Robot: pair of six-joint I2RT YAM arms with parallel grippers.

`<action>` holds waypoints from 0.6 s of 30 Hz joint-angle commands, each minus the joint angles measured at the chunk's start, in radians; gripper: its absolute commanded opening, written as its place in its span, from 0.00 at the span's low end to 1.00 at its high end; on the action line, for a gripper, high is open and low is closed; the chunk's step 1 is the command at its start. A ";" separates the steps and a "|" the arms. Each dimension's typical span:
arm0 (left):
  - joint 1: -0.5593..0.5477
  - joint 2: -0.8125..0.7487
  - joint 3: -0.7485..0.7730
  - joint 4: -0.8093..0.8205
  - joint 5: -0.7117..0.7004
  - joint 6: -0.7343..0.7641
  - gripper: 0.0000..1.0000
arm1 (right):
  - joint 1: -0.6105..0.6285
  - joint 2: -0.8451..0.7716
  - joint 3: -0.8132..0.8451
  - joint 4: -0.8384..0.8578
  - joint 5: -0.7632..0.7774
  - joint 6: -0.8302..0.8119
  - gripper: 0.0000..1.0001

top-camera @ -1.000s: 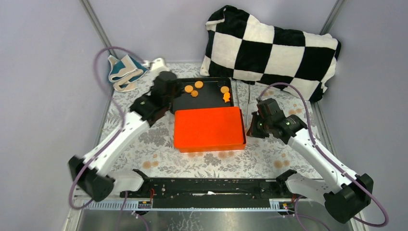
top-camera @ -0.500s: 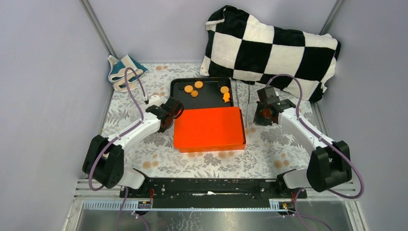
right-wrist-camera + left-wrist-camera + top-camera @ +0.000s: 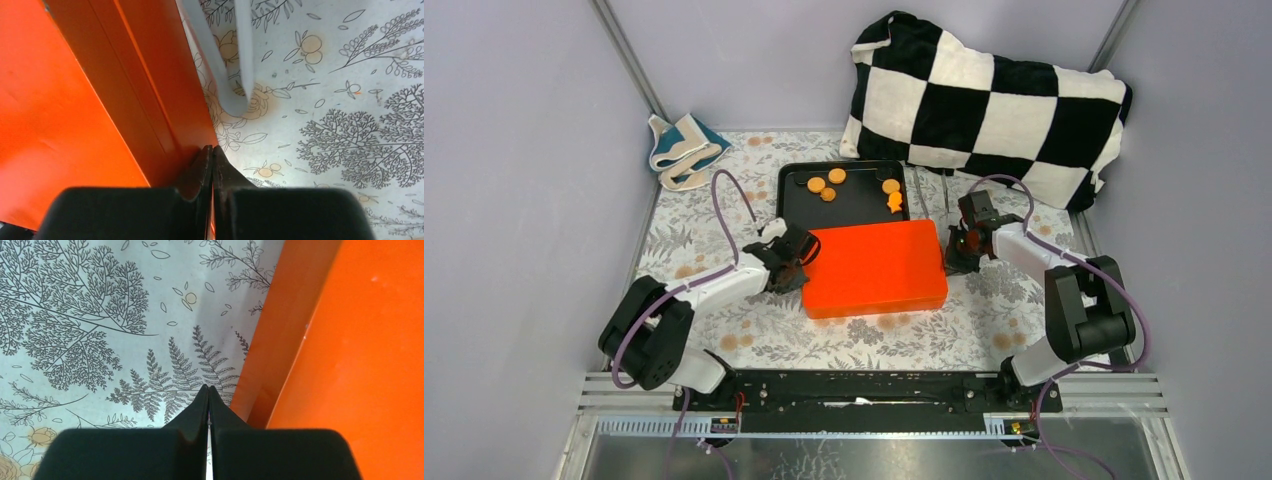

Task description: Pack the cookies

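Several small orange cookies (image 3: 828, 185), one of them fish-shaped (image 3: 894, 202), lie in a black tray (image 3: 856, 211) at the back. An orange box (image 3: 874, 268) lies just in front of the tray and covers its near edge. My left gripper (image 3: 800, 262) is shut and empty, low on the table against the box's left edge; the left wrist view shows its tips (image 3: 208, 388) beside the orange side wall (image 3: 270, 355). My right gripper (image 3: 951, 258) is shut and empty at the box's right edge, its tips (image 3: 212, 148) touching the orange wall (image 3: 165, 100).
Grey metal tongs (image 3: 929, 195) lie right of the tray and also show in the right wrist view (image 3: 235, 75). A black-and-white checked pillow (image 3: 984, 100) fills the back right. A folded teal-and-cream cloth (image 3: 682, 148) lies at the back left. Side walls stand close.
Both arms have dropped low and closed in on the orange box's two short sides. The left gripper came back from the tray's left corner. The box has shifted a little to the right.
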 commanded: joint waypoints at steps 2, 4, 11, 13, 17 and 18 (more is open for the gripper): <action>-0.075 0.038 0.041 0.170 0.138 -0.034 0.00 | 0.011 -0.032 -0.024 0.120 -0.284 0.027 0.00; -0.080 0.048 0.059 0.159 0.138 -0.026 0.00 | 0.010 -0.040 -0.017 0.113 -0.314 0.035 0.00; -0.080 0.031 0.065 0.137 0.099 -0.010 0.00 | 0.011 -0.153 0.033 -0.010 0.002 0.056 0.00; -0.080 0.027 0.067 0.131 0.085 -0.005 0.00 | 0.011 -0.194 0.073 -0.043 0.114 0.061 0.00; -0.080 0.022 0.078 0.121 0.076 0.004 0.00 | 0.019 -0.258 0.170 -0.115 0.323 0.051 0.00; -0.079 0.023 0.080 0.118 0.075 0.004 0.00 | 0.023 -0.265 0.186 -0.119 0.345 0.038 0.00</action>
